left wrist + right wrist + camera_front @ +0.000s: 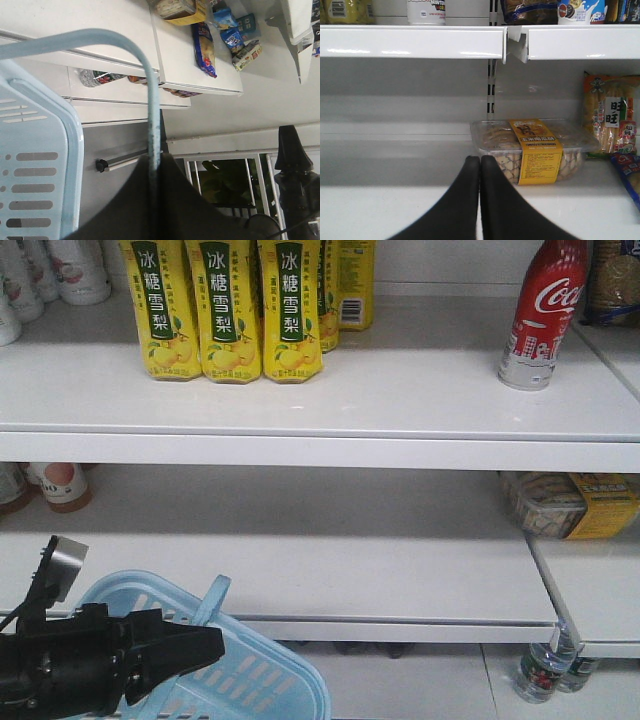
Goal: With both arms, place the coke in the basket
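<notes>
The coke [545, 310], a red can with white script, stands upright at the right end of the upper shelf, far above both grippers. The light blue basket [270, 680] hangs at the lower left. Its flat handle [125, 42] runs between the jaws of my left gripper [156, 157], which is shut on it; the same gripper [212, 643] shows black in the front view. My right gripper [480, 162] is shut with nothing in it. It points at the lower shelf and is out of the front view.
Yellow pear-drink cartons [230, 310] stand on the upper shelf, left of the coke. A clear biscuit box with a yellow label [530, 150] lies just beyond the right gripper, with snack bags [610, 120] to its right. Water bottles [540, 670] stand on the bottom shelf.
</notes>
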`<state>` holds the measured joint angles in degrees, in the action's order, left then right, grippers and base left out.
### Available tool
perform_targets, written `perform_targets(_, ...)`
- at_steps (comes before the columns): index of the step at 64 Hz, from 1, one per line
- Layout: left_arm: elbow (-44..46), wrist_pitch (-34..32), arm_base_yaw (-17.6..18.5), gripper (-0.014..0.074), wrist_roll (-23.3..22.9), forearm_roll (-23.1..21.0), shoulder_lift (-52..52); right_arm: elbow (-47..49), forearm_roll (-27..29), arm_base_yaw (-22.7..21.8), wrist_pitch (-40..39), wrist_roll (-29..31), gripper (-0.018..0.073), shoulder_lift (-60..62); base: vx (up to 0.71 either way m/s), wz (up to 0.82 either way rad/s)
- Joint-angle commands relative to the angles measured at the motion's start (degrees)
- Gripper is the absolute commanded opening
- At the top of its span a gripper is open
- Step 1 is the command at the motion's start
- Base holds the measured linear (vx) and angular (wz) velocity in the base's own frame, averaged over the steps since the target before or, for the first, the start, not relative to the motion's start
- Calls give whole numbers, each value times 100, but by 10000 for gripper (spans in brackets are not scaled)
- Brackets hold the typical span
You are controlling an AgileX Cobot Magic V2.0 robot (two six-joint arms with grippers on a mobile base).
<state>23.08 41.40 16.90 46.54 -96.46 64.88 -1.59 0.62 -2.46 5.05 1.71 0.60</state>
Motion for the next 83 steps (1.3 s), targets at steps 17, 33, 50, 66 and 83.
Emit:
perform_targets(17, 147, 277, 22, -6, 29, -566, -130, -44, -21, 2, -400, 57, -10, 75, 2, 0)
perform_targets(33, 147, 277, 22, -6, 29, -566, -130, -44, -21, 2, -400, 57, -10, 75, 2, -1)
perform_targets(50, 147, 277, 22, -6, 29, -566, -130, -44, -21, 2, -400, 57, -10, 75, 2, 0)
perform_targets(66, 147, 277, 22, -6, 29, -566, -130, -44, -21, 2, -407, 57, -10, 75, 1, 0)
perform_targets(83, 147, 277, 22, -6, 29, -566, -130, -44, -21, 2, -407, 57, -10, 75, 0, 0)
